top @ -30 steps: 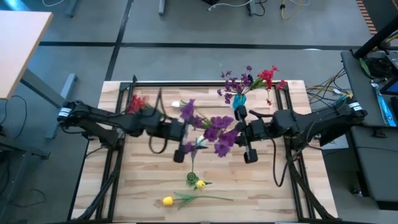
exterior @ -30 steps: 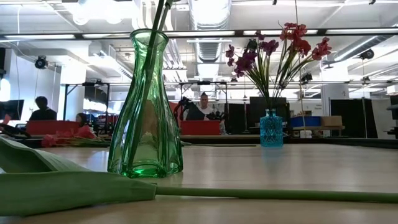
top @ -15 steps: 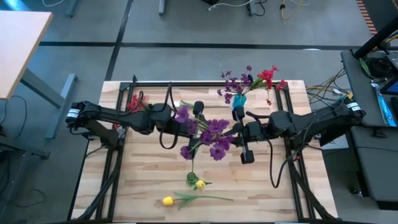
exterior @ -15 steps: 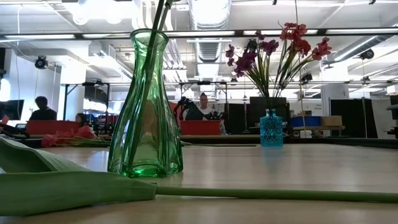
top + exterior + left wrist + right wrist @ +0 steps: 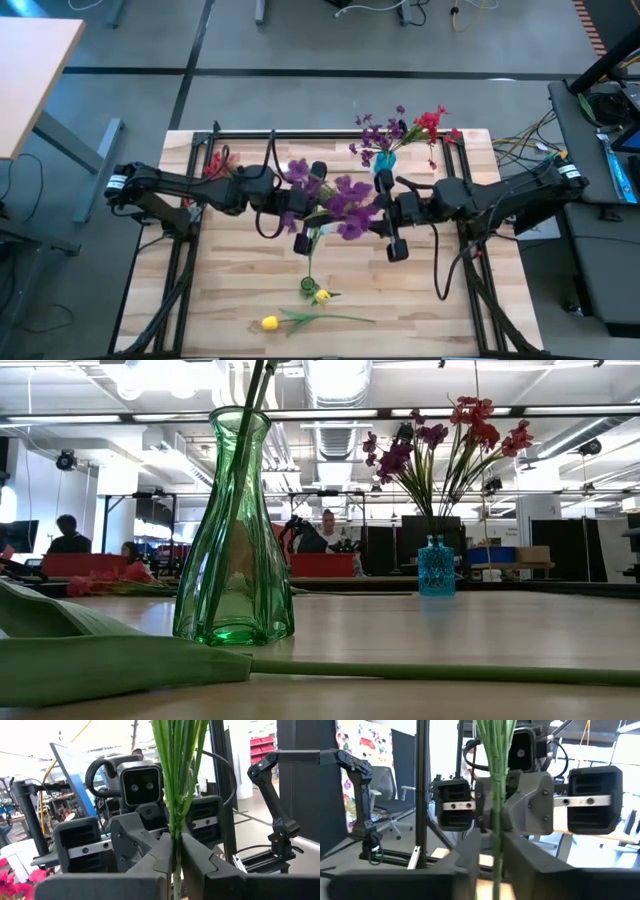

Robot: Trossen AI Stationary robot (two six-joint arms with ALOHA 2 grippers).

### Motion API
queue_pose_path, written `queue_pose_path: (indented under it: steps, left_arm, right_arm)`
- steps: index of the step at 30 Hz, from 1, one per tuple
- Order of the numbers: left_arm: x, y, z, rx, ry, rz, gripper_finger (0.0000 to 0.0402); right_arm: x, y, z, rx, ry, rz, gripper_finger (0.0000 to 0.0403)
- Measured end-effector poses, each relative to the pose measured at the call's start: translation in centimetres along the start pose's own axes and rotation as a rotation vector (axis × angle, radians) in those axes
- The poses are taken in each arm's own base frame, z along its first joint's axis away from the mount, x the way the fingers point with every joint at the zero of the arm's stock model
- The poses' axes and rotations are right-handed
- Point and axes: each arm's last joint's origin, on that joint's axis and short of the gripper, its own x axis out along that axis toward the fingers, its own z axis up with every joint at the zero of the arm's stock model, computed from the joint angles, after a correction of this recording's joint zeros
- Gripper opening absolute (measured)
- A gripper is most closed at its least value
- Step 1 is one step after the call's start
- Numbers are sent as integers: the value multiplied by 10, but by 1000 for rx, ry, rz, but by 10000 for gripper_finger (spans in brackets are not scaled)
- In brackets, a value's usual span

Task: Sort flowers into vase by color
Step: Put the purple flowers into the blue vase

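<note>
Both arms are meeting over the middle of the table (image 5: pixel 240 290), sharing one bunch of purple flowers (image 5: pixel 335 200). The left gripper (image 5: pixel 176 860) is clamping tight on the bunch of green stems (image 5: pixel 176 780), its two dark fingers pressed against them from either side. The right gripper (image 5: pixel 495 855) is facing it from the other side, with the same stems (image 5: pixel 495 770) running up between its fingers; I cannot tell whether it is pinching them or has let go. From above, the purple blooms are spreading out between the two grippers, well above the green glass vase (image 5: pixel 234 530), which is standing near the front of the table with stems rising out of its neck. A small blue vase (image 5: pixel 436 567) is standing at the back, holding red and purple flowers (image 5: pixel 445 445). A yellow bud (image 5: pixel 270 322) on its stem is lying on the wood at the near edge, and red flowers (image 5: pixel 218 163) are lying at the back left corner.
</note>
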Motion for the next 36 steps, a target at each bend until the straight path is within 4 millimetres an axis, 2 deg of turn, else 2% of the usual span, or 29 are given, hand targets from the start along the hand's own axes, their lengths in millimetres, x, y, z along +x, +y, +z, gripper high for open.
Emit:
queue_pose_path:
  steps: [7,14,19,22,36]
  left_arm:
    - [-1,1,-4,-9,60,17,3]
    - [-3,2,-10,-2,151,93,2]
    - [-3,0,-17,-2,205,83,2]
    - [-4,0,-19,-3,226,79,2]
    - [-2,-2,-20,-10,210,64,2]
  right_arm:
    - [-4,-2,5,19,100,-47,195]
    - [-7,-5,19,79,237,-70,259]
    - [-9,-10,30,98,284,-232,276]
    - [-12,-12,30,96,331,-278,276]
    - [3,-9,27,26,295,-201,266]
